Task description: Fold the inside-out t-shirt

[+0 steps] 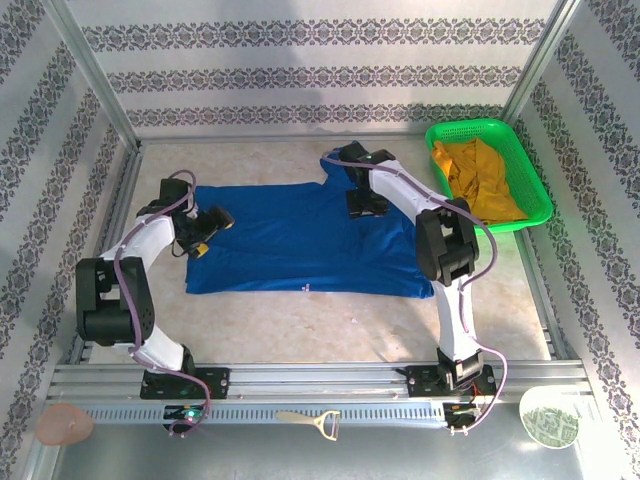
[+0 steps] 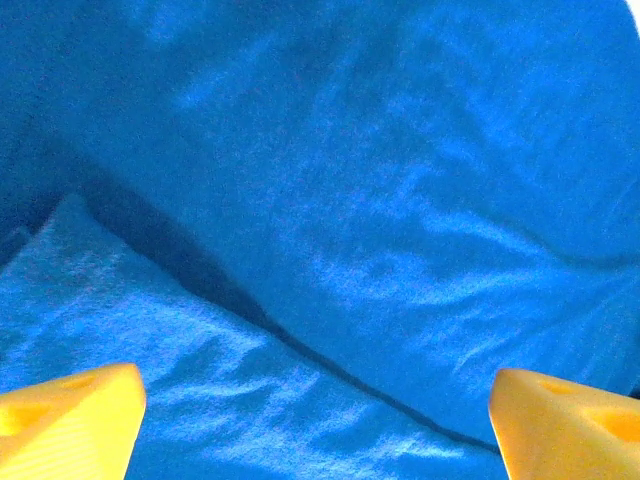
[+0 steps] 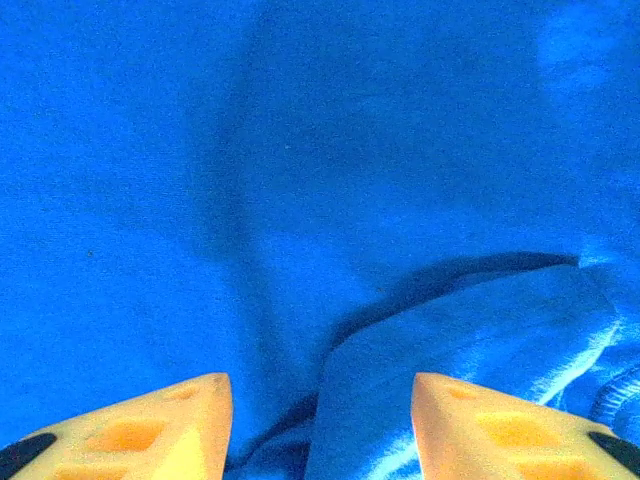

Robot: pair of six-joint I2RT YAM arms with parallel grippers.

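so the blue t-shirt (image 1: 300, 245) is spread flat on the desk (image 1: 300, 330), left claw (image 2: 320, 430) wide open over its left edge, right claw (image 3: 320, 430) open too, straddling a bunched fold.

1. The left arm (image 1: 128, 262) rises from its base, folds at the elbow and reaches forward and inward.
2. The left pincer (image 1: 208, 232) sits low and points to the right. Its yellow fingers (image 2: 70, 420) stand wide apart.
3. The right arm (image 1: 445, 250) stretches far forward and leans to the left.
4. The right pincer (image 1: 362, 205) points down. Its fingers (image 3: 150, 435) are parted, less wide than the left ones, and clamp nothing.
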